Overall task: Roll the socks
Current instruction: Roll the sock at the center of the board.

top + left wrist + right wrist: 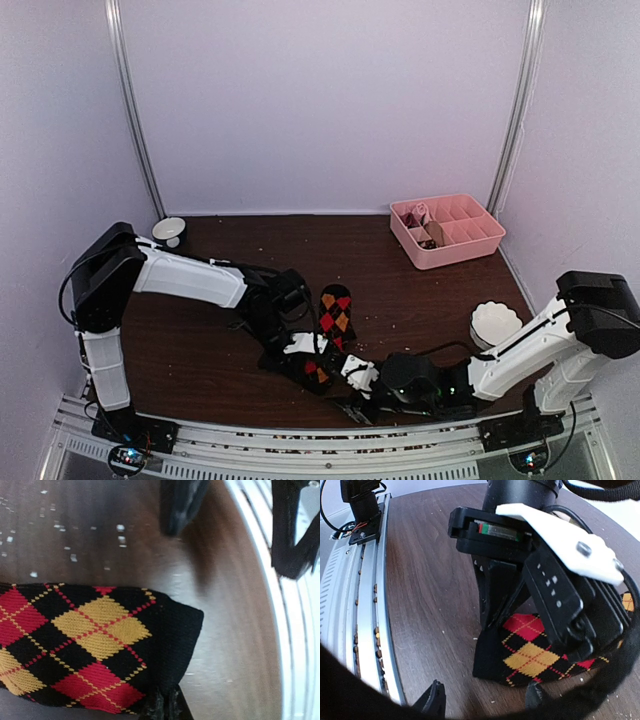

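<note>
Left gripper [162,706] is clenching the black red-and-orange argyle fabric sock [100,645] at lower centre; right gripper [485,701] is hanging released. Judging: roll tightly, evenly.

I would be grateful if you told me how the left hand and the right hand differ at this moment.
The left hand is shut, pinching the edge of the argyle sock; the right hand is open and holds nothing. The left hand is low at the sock, while the right hand is slightly higher beside the near edge of the table, by the sock's end. Both are gathered at that same sock.
</note>
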Tool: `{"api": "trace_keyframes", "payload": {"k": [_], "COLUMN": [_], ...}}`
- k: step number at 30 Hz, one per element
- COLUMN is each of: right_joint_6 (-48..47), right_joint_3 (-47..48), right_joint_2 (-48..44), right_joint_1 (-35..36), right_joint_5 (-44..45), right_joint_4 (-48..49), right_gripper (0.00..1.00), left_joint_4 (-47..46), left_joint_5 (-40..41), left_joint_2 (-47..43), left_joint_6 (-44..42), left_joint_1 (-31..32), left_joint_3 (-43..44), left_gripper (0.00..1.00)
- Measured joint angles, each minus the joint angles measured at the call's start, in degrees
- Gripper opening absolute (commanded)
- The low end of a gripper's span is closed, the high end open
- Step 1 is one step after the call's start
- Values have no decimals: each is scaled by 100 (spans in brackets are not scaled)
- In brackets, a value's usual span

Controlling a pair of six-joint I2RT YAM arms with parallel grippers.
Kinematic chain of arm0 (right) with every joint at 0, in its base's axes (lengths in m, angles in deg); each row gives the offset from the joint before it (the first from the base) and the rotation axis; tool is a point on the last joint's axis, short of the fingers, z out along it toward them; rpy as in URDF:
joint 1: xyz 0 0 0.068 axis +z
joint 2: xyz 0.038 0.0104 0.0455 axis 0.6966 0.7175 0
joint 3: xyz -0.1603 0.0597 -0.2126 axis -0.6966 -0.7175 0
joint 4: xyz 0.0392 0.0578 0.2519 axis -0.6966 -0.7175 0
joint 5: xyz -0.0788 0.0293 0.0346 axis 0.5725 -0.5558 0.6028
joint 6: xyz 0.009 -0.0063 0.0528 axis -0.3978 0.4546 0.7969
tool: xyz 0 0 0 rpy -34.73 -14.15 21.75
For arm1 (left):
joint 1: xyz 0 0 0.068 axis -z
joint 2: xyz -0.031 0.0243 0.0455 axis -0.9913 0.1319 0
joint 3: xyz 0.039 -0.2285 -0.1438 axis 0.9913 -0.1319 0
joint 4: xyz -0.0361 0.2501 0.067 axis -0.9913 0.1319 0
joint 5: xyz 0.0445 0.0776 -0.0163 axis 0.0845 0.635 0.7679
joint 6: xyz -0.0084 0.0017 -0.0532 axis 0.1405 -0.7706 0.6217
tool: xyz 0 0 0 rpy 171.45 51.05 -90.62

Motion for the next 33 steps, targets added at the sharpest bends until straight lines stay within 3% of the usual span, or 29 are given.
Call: {"api": "trace_keyframes", "payload": {"k": [7, 16, 27, 33], "right_joint_6": [-754, -1187, -1840, -2035], "right_joint_3": [546, 553, 1338, 1384], "right_joint_2": [459, 634, 1602, 1668], "right_joint_1": [181, 599, 734, 678], "right_joint_5": [-15, 483, 1556, 1873], "right_joint_4": [-291, -400, -470, -490], "right_gripper": [49, 46, 38, 35], "left_joint_4": [619, 1075, 1390, 1609], "left_joint_5": [-651, -1172, -1241, -1224], "left_joint_2": [256, 699, 844, 935], "left_joint_6": [192, 291, 251, 116], "left_joint_1": [-205, -514, -533, -557], "left_joint_3": [144, 568, 732, 922], "left_gripper": [2, 2, 2, 2]}}
